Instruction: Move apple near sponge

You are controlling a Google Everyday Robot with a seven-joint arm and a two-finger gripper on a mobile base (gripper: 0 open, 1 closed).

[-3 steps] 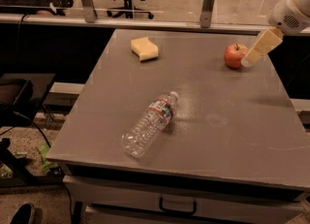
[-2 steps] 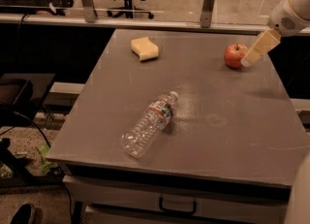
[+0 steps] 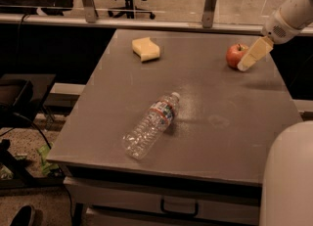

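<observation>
The small red apple (image 3: 234, 55) sits on the grey table (image 3: 230, 137) near its far right edge. The pale yellow sponge (image 3: 145, 49) lies at the far middle-left of the table, well apart from the apple. My gripper (image 3: 246, 63) reaches in from the upper right on a white arm. Its pale yellow tip hangs by the apple's right side, above the table surface. The apple's right edge is partly hidden behind it.
A clear plastic water bottle (image 3: 151, 124) lies on its side in the middle of the table, cap toward the far right. A white rounded robot part (image 3: 288, 181) fills the lower right corner. Posts and office chairs stand behind the table.
The gripper has edged slightly down and left toward the apple. The white robot part has come into view at the lower right. The apple, sponge and bottle have not moved.
</observation>
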